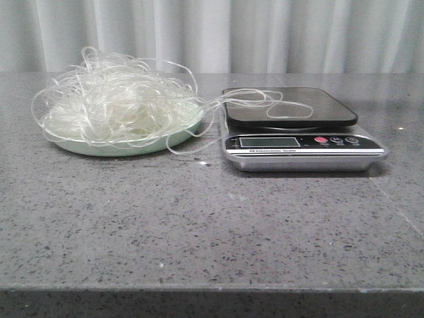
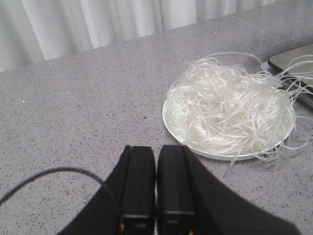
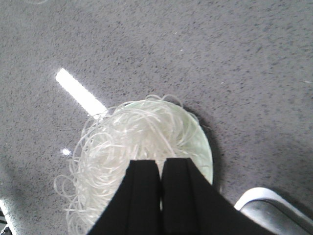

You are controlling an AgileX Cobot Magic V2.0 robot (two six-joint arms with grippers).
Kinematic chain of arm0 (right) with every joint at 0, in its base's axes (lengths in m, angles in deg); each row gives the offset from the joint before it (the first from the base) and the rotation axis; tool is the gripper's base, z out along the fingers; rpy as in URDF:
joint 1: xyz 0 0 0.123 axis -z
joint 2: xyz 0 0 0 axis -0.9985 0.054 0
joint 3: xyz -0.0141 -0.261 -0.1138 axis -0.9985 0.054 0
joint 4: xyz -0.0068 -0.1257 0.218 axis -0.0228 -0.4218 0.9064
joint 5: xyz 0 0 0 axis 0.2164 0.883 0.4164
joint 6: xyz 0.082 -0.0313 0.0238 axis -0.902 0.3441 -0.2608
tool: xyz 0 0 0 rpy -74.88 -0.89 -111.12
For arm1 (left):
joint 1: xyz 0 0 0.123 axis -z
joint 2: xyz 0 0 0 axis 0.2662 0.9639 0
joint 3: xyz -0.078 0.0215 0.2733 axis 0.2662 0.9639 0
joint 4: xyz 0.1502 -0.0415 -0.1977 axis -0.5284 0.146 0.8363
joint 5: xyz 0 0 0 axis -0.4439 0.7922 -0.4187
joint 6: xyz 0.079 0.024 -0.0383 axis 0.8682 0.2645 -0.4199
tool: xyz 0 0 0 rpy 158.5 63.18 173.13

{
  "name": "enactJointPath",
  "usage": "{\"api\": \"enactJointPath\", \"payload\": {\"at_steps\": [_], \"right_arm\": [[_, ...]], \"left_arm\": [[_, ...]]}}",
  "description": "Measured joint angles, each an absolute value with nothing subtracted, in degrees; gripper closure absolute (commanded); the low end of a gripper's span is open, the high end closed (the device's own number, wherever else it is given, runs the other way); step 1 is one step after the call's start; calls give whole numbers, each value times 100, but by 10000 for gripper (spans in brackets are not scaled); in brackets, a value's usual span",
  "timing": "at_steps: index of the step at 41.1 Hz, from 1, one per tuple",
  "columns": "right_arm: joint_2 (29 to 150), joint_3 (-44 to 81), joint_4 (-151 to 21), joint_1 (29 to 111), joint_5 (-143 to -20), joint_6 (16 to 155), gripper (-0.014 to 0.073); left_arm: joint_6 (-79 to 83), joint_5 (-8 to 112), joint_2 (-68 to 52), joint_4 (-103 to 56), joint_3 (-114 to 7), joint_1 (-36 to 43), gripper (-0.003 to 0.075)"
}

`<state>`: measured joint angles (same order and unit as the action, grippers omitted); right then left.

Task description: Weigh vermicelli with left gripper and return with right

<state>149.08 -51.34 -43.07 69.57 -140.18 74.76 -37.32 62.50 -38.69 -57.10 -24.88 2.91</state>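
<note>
Scale (image 2: 292, 66) was cut off by left wrist pic's edge; only a corner showed. Its display (image 1: 269, 142) & button labels were too small to read. Right gripper (image 3: 160, 169) hid part of vermicelli (image 3: 127, 147).

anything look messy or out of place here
Yes. The vermicelli sits heaped on the pale green plate, but stray loops trail over the plate's rim, and a few strands lie across the scale platform. Those strands could disturb a reading. Nothing else stands out.
</note>
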Motion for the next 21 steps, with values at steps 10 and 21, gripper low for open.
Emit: {"api": "enactJointPath", "payload": {"at_steps": [10,21], "right_arm": [[14756,-5134,-5570,7014,-14039,7288,442],[14285,-5134,-7417,7014,-13786,6879,442]], "left_arm": [[-3732,6250,-3869,-5710,-2488,291,584],[-3732,6250,-3869,-5710,-2488,291,584]]}}
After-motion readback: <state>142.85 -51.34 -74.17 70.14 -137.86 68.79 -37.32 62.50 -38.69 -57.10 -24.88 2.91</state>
